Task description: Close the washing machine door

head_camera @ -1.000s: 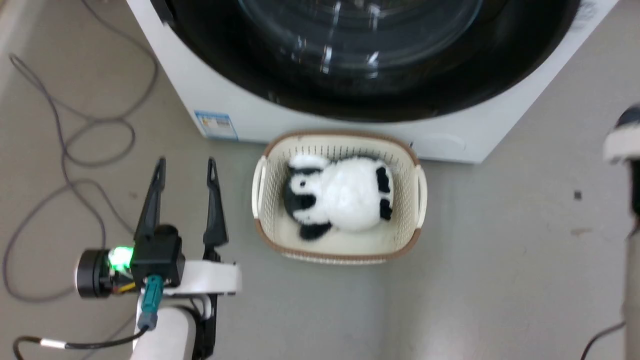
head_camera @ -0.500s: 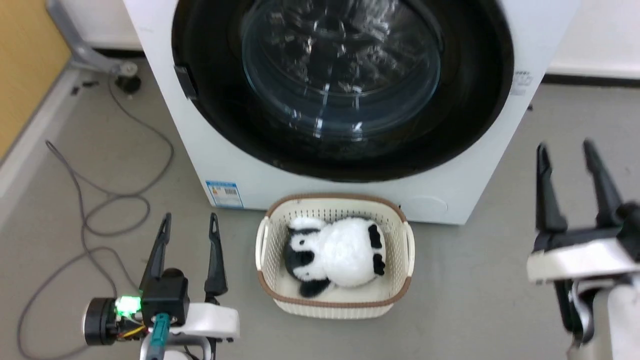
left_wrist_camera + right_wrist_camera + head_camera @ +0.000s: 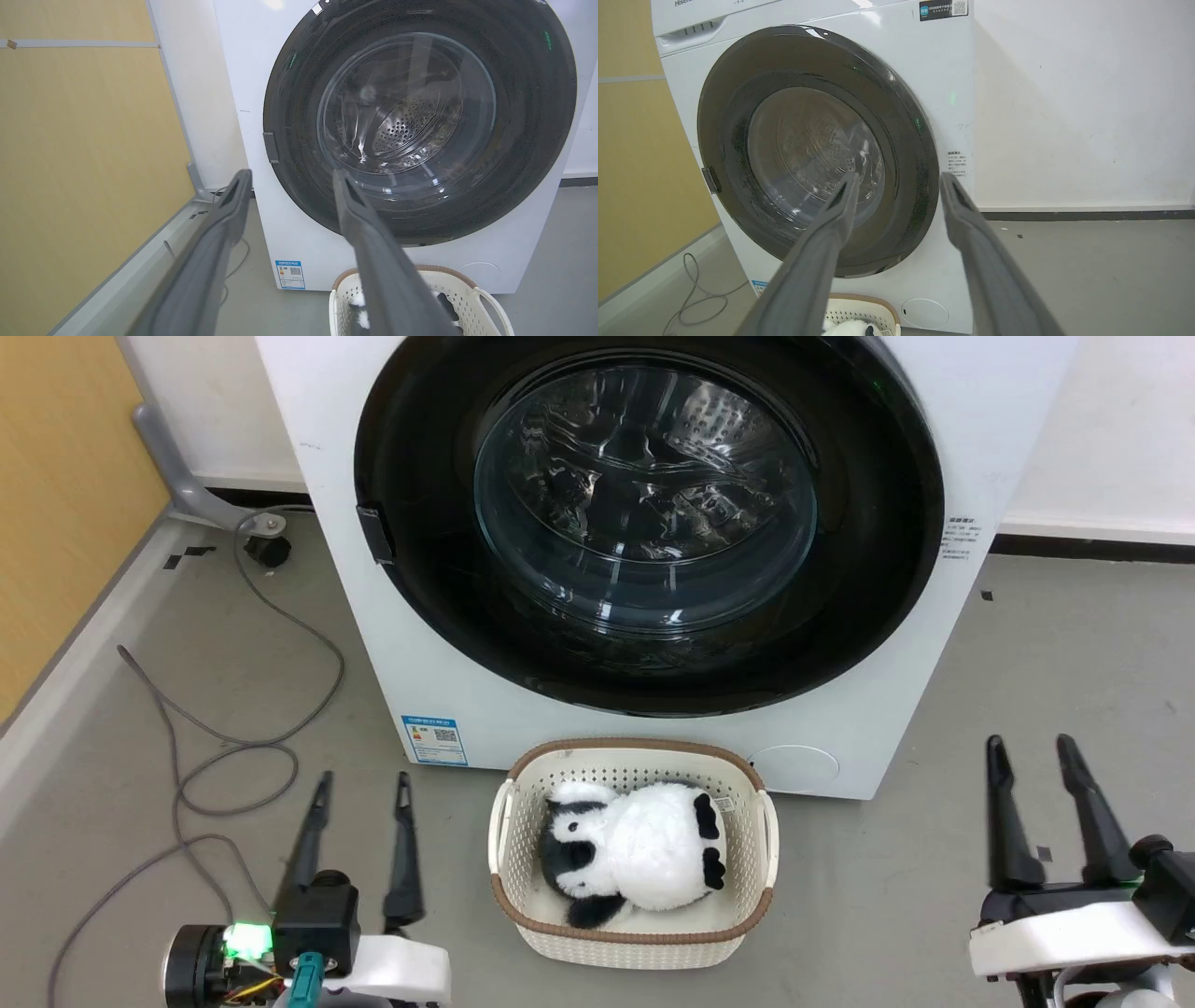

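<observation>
Left hand: its two dark fingers are spread apart and there is nothing between them. It sits low on the left, above the floor, and its fingers point toward the washing machine.

Right hand: its fingers are spread apart too, and it holds nothing. It sits low on the right.

Why the hands are like this: I think they hang back with nothing in them because there is nothing left to push.

Basket: it stands on the floor between the two hands, just in front of the machine. A toy panda lies inside it.

Cable: it curls on the floor beside the left hand and touches nothing that matters.

Door: it is big and round, with a black rim and a glass bowl in the middle. It lies flat against the white front of the machine, with no gap I can see.

Door and hands: the door is ahead of both hands and higher up, well apart from them. Neither hand touches it. In the left wrist view it lies a bit to the right of the fingers. In the right wrist view it lies to the left.

Job: the door looks closed, so I think the job is done.
</observation>
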Tool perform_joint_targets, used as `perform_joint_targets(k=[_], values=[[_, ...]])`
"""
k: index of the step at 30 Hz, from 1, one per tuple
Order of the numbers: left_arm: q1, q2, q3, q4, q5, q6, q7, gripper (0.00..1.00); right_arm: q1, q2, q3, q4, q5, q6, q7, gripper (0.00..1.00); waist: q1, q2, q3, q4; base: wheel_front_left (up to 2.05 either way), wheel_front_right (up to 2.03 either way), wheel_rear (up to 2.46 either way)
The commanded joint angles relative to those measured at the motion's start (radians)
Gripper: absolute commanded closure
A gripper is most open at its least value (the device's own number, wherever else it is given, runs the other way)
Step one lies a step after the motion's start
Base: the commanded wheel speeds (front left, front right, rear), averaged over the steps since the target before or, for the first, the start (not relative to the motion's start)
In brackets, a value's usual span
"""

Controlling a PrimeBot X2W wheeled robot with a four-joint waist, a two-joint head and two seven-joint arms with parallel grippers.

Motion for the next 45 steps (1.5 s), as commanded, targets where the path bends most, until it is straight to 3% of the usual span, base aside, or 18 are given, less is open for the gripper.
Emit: perform_joint_targets(k=[1,45], values=[[0.0,0.0,0.001,0.0,0.0,0.0,0.001,1.0,0.0,0.0,0.0,0.0,-0.001,0.0,0.001,1.0,0.0002,0.0,0.0,0.0,0.0,0.0,0.0],[0.007,-0.02,0.049,-0.02,0.004,-0.069,0.087,1.0,0.017,0.002,0.032,-0.021,-0.057,0.0,0.087,1.0,0.0002,0.0,0.001,0.016,0.0,0.0,0.0]])
